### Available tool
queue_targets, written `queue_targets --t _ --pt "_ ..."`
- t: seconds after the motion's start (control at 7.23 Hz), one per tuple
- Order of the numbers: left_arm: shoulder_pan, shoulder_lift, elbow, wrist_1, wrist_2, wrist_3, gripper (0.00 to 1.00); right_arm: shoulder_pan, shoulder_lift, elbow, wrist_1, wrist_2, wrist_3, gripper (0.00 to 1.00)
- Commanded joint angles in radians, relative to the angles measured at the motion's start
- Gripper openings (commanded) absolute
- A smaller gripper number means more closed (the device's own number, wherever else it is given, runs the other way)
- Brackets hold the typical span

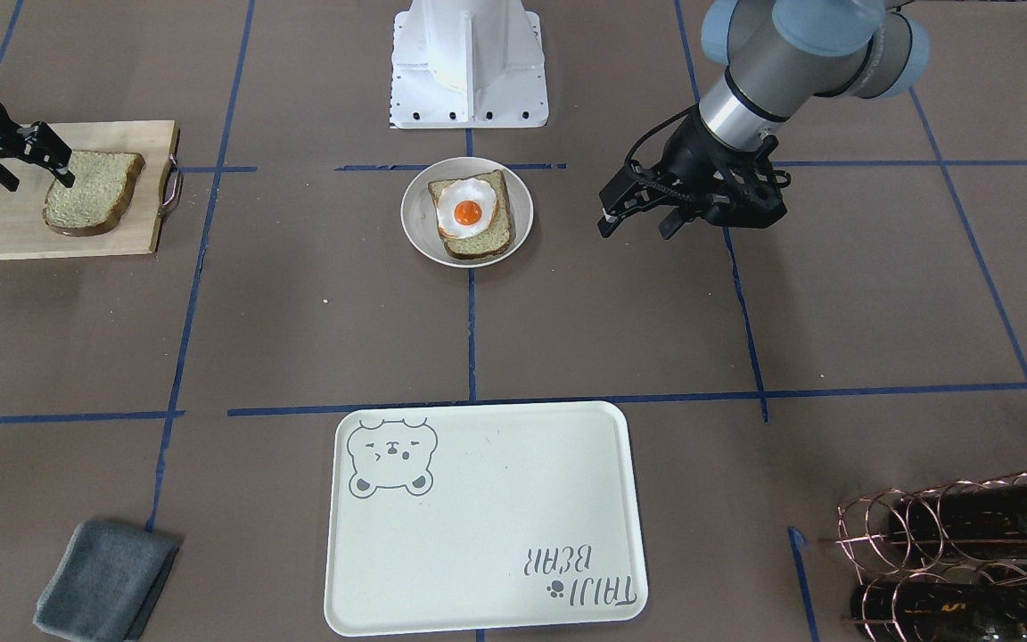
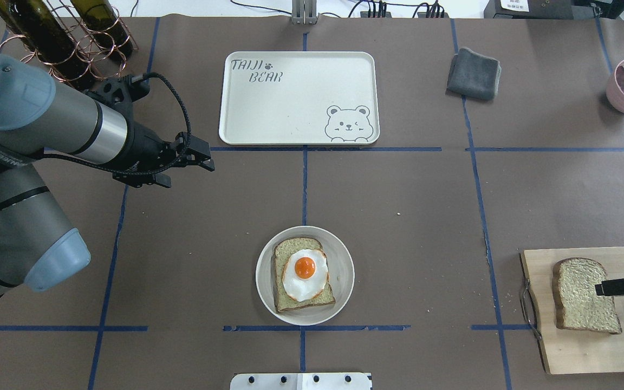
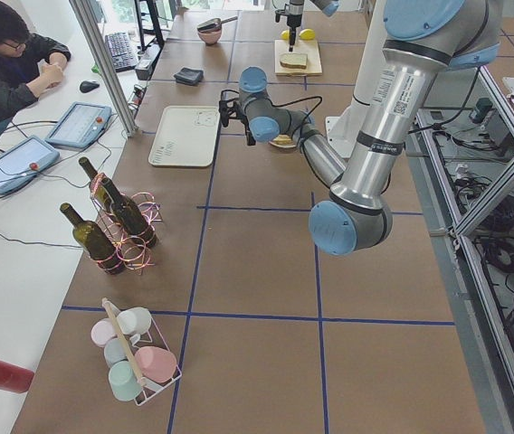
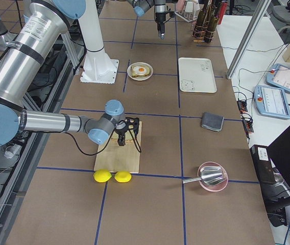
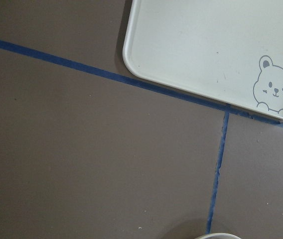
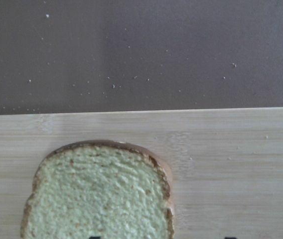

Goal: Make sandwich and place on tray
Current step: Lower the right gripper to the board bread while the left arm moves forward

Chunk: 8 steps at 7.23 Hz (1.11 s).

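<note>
Tray (image 2: 301, 97) lengthwise across table, bear corner nearest plate (image 2: 343, 265)

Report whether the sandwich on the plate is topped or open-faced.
Open-faced. The fried egg lies uncovered on one bread slice on the plate; the second slice lies on the cutting board.

2 fixed cameras look steeply down from opposite sides, both framing the tray (image 2: 290, 108) and plate (image 2: 344, 271); 2 more look along the table (image 3: 257, 262) from its ends. Wrist cameras sit close: left over the tray's corner, right over the cutting board (image 6: 231, 164)
</note>
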Motion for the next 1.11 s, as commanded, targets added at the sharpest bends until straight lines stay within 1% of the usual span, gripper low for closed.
queue_targets --t 0.0,0.55,0.69,0.83,0.97 --pt "0.0 -0.001 0.003 0.0 0.004 0.0 1.0 -0.032 -0.001 -0.004 0.002 0.001 0.003 0.63" --pt "0.0 -0.001 0.006 0.0 0.006 0.002 1.0 -0.042 -0.012 -0.017 0.002 0.006 0.001 0.62" --pt "0.0 -0.001 0.006 0.0 0.004 0.003 1.0 -0.042 -0.01 -0.02 0.002 0.006 0.001 0.59" --pt "0.0 -0.001 0.006 0.0 0.004 0.002 1.0 -0.043 -0.01 -0.023 0.002 0.008 0.001 0.46" --pt "0.0 -0.001 0.005 0.0 0.004 0.003 1.0 -0.045 -0.009 -0.024 0.002 0.008 0.001 0.09"
